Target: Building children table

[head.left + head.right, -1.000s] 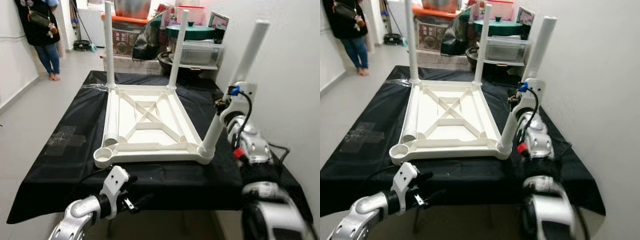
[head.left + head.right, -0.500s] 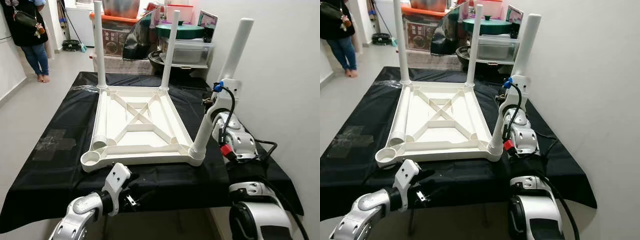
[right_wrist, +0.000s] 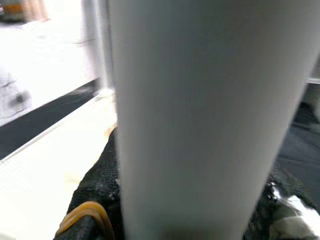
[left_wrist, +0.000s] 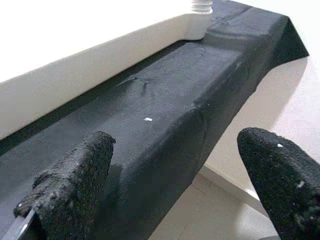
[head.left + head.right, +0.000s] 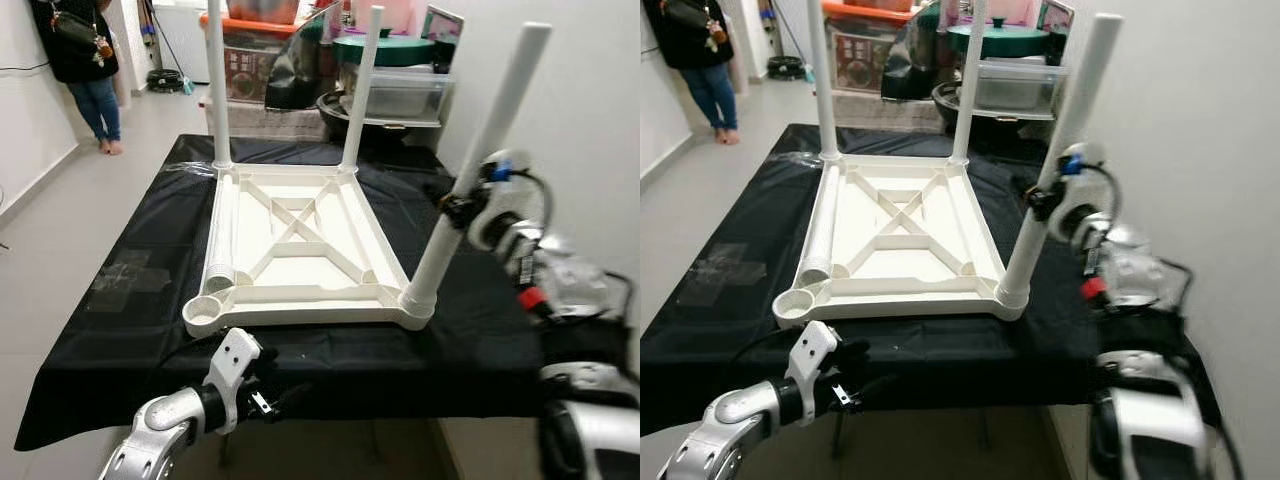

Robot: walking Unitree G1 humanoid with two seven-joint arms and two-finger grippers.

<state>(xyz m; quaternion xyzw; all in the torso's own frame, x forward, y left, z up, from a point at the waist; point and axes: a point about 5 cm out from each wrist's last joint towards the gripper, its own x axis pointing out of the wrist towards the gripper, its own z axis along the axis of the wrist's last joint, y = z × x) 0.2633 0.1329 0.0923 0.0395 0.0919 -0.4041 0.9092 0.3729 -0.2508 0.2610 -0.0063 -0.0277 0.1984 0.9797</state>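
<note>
Left eye view: an upturned white plastic children's table (image 5: 300, 250) lies on a black cloth (image 5: 120, 330) over a work surface, two legs upright at its far corners. The right gripper (image 5: 462, 208) is clamped round the near-right leg (image 5: 478, 160), which leans rightward out of its corner socket. A fourth leg (image 5: 221, 235) lies loose along the frame's left rail, beside the empty near-left socket (image 5: 206, 310). The left gripper (image 5: 262, 398) hangs low at the cloth's near edge.

Right eye view: a person (image 5: 698, 60) stands far left on pale floor tiles; storage boxes and a lidded pot (image 5: 995, 42) crowd the far end, a white wall (image 5: 1200, 150) close on the right.

Left wrist view: black fingers (image 4: 70, 180) spread wide, holding nothing, over the cloth's near edge.

Right wrist view: the leg's smooth tube, fingers (image 3: 97, 187) closed about it. The hollow plastic looks light, stiff and slippery; a mid-length hold seems best for steering it upright.
</note>
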